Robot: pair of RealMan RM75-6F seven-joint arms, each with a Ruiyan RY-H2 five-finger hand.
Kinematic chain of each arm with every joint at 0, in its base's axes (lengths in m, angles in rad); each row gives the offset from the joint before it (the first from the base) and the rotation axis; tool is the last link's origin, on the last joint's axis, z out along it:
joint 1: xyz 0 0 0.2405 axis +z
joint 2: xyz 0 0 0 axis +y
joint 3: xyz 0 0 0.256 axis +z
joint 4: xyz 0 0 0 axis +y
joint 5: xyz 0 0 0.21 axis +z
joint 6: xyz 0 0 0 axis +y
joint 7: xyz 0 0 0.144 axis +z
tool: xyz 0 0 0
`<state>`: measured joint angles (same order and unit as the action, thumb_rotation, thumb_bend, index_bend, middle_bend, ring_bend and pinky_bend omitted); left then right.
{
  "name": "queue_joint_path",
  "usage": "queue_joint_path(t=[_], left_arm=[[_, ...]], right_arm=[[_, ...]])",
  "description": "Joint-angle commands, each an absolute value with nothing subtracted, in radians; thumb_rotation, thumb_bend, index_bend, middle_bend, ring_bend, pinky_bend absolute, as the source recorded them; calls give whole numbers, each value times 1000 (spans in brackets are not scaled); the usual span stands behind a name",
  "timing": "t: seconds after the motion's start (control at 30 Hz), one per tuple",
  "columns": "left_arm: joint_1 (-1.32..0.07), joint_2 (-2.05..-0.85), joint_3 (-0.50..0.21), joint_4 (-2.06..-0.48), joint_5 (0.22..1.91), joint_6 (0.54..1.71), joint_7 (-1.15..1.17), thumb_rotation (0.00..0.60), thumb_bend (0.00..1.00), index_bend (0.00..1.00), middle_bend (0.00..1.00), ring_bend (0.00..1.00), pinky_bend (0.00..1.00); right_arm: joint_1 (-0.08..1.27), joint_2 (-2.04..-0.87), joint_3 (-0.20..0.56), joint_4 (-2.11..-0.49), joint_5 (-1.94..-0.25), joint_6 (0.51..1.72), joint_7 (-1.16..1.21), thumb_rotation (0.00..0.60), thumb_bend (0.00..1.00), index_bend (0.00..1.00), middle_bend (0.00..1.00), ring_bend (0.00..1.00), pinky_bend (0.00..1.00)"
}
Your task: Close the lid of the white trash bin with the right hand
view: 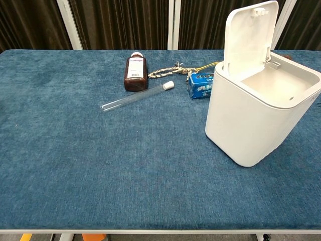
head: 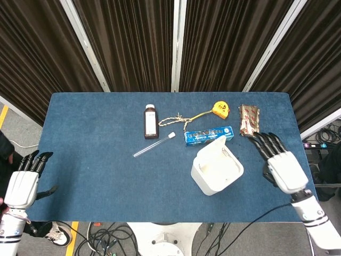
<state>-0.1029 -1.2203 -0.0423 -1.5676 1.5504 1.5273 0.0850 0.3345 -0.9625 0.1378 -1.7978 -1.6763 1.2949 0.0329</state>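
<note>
The white trash bin (head: pixel 217 170) (view: pixel 261 113) stands right of the table's middle, near the front edge. Its lid (view: pixel 250 37) (head: pixel 218 144) is up, hinged on the far side, and the inside looks empty. My right hand (head: pixel 281 162) hovers over the table just right of the bin, fingers spread and pointing away from me, holding nothing and not touching the bin. My left hand (head: pixel 24 181) hangs off the table's left front corner, fingers apart and empty. The chest view shows neither hand.
Behind the bin lie a blue toothpaste box (head: pixel 209 135), a yellow tape measure (head: pixel 221 109), a knotted rope (head: pixel 173 121), a brown bottle (head: pixel 151 121), a glass tube (head: pixel 154 144) and a brown snack packet (head: pixel 249 120). The blue table (head: pixel 96 160) ends at dark curtains.
</note>
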Motion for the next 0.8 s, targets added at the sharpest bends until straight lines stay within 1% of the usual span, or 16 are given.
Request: queue_joint_path(t=[0.03,0.17,0.3,0.47,0.57,0.63,0.73,0.8], left_arm=[[-104,-1222,-43,-1567,1547,1524,85,600,0,136,155,60,137],[-107,-1224,-42,-1565,1545,1517,81,600,0,136,155,60,137],[-107,-1224,-40,-1561,1543,1512,74,600,0,136,155,60,137],[-106,-1222,-40,-1559,1538,1512,65,600,0,136,155,60,137],[-107,-1222,-41,-1557,1538,1511,61,600,0,136,156,60,137],[-107,-1222,-40,-1557,1539,1511,61,600,0,136,156,61,137],[-107,-1221,-40,-1557,1536,1509,61,600,0,136,155,61,137],[-106,-1221,-39,-1556,1535,1507,59,600,0,140,155,61,137]], right_arm=[[435,-895,195,-1885,-1635,1169,4,600,999,0,0,0,0],[525,-859,218,-1935,-1575,1022,-9,600,1000,0,8,0,0],[590,-862,224,-1947,-1544,927,-12,600,1000,0,25,0,0],[632,-884,224,-1957,-1522,885,-49,600,1000,0,3,0,0],[645,-888,219,-1967,-1505,871,-70,600,1000,0,18,0,0],[649,-888,214,-1973,-1495,864,-81,600,1000,0,55,0,0],[652,-880,204,-1984,-1478,854,-91,600,1000,0,146,0,0],[650,-874,197,-1992,-1476,855,-89,600,1000,0,179,0,0]])
